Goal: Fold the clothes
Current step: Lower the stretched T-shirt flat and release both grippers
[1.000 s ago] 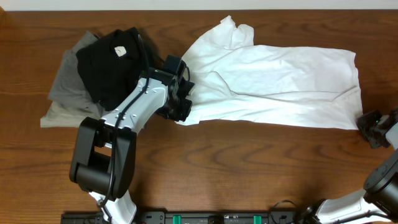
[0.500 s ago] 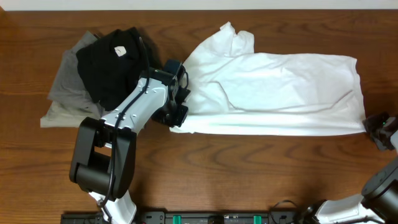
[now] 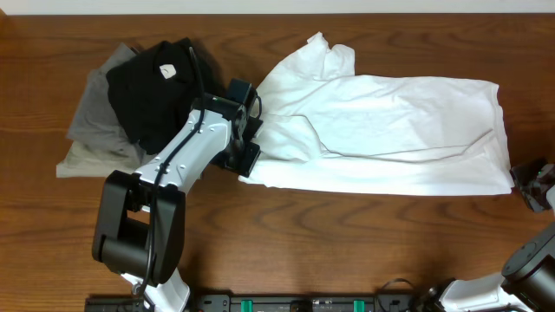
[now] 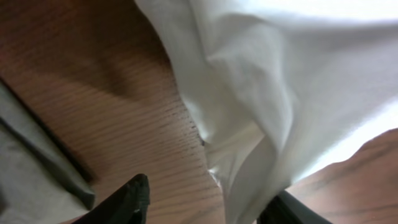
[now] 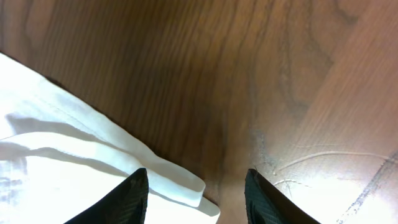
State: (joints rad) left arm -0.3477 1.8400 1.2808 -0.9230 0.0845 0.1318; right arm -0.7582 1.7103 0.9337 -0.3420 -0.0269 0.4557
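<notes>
The clothes, a white T-shirt [image 3: 390, 121], lie in a long band across the table, sleeve end at the back left. My left gripper [image 3: 246, 159] sits at the shirt's front-left corner. In the left wrist view its gripper [image 4: 211, 208] is open, with a loose fold of white cloth [image 4: 267, 124] hanging next to the right finger and bare wood beside it. My right gripper [image 3: 536, 184] is at the shirt's front-right corner. In the right wrist view that gripper [image 5: 196, 199] is open too. The hem corner [image 5: 180, 186] lies between its fingers, unpinched.
A black folded garment [image 3: 160, 87] rests on grey folded garments [image 3: 91, 139] at the back left, close behind my left arm. In the left wrist view the grey cloth [image 4: 31, 180] shows at the lower left. Bare wooden table [image 3: 347, 243] runs along the front.
Both grippers have gone from shut to open and let go of the shirt's front corners. The shirt, stretched flatter a moment ago, now lies loose. The right gripper has drawn slightly right.
</notes>
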